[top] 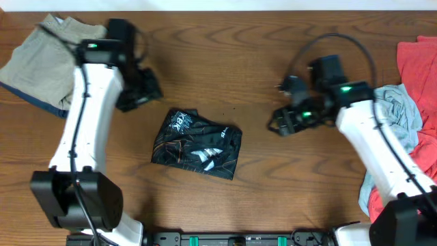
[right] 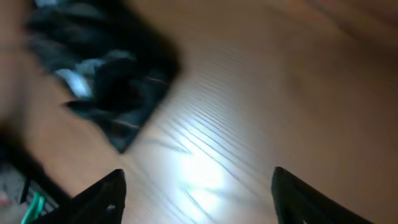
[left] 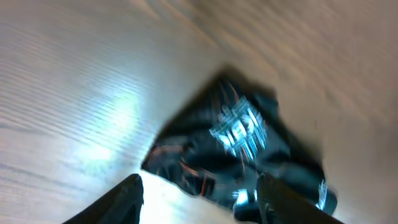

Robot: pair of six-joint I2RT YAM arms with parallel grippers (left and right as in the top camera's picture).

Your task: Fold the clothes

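A black jersey (top: 198,143) with white lettering and thin orange lines lies folded into a compact rectangle mid-table. My left gripper (top: 145,91) hovers up and to its left, open and empty. In the left wrist view the jersey (left: 239,146) lies on the wood beyond the spread fingers of the gripper (left: 199,200). My right gripper (top: 278,125) stands to the jersey's right, apart from it. In the right wrist view the gripper (right: 198,194) is open over bare wood, with the jersey (right: 106,71) at upper left. Red (top: 420,58) and pale blue-grey (top: 401,108) garments are heaped at the right edge.
A khaki garment (top: 48,61) lies bunched at the table's far left corner, behind the left arm. The right arm's cable (top: 328,41) loops above the wood. Both arm bases stand at the front edge.
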